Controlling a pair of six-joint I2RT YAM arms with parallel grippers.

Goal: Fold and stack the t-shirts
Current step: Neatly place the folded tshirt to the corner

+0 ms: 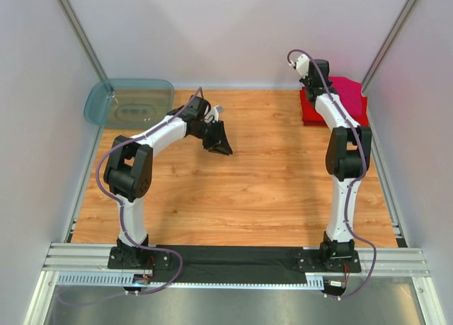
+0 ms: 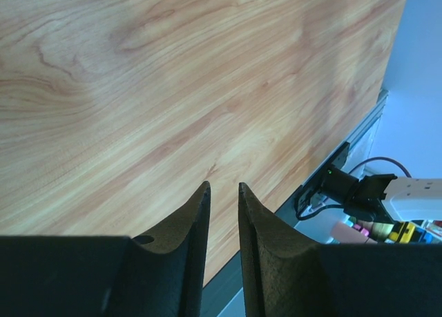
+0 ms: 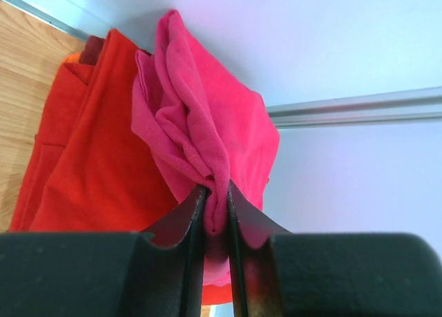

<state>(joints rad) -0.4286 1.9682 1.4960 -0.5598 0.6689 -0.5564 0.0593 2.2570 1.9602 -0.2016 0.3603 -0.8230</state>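
The t-shirts lie stacked in the table's far right corner: a magenta-pink shirt (image 1: pixel 352 90) on top of red shirts (image 1: pixel 312 115). In the right wrist view, my right gripper (image 3: pixel 215 190) is shut on a bunched fold of the pink shirt (image 3: pixel 207 117), which rises in wrinkles above the fingers. The red shirts (image 3: pixel 90 158) lie flat under it to the left. From above, the right wrist hides its own fingers over the stack. My left gripper (image 1: pixel 220 142) hangs over bare wood near the table's centre. Its fingers (image 2: pixel 197 220) stand a little apart with nothing between them.
A translucent blue-grey tub (image 1: pixel 129 100) sits at the far left corner. White walls with metal posts (image 1: pixel 386 49) close in the back and sides, right behind the shirt stack. The left wrist view shows the table's near edge rail (image 2: pixel 359 134) and an arm base with cables (image 2: pixel 359 189).
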